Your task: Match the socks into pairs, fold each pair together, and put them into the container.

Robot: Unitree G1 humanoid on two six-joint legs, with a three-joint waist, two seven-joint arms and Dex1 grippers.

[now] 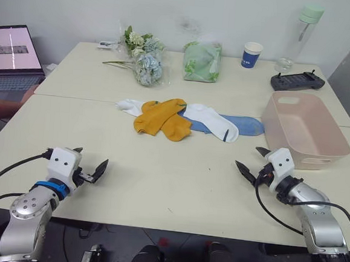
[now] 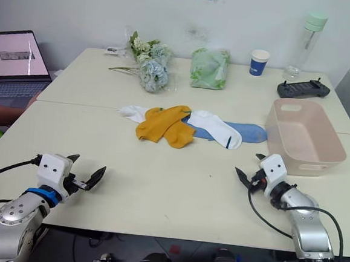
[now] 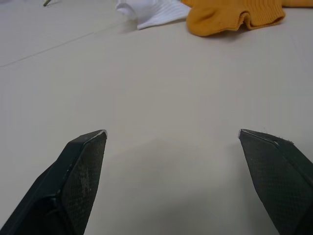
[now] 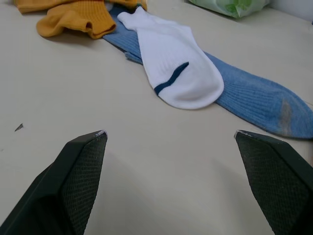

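A pale surface (image 1: pixel 158 184) carries the socks (image 1: pixel 182 120) in one unsorted heap just beside the empty pink container (image 1: pixel 305 130). Nothing is paired yet. Left claw (image 1: pixel 87 168) and right claw (image 1: pixel 250 162) both gape, holding nothing.

Ribbed knit socks (image 4: pixel 176 78), matt table (image 1: pixel 158 184), seemingly smooth plastic container (image 1: pixel 305 132).

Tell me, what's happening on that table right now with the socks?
Left gripper open, empty. Right gripper open, empty. Socks heaped unpaired mid-table; pink container beside them holds none. Path to the pile unobstructed.
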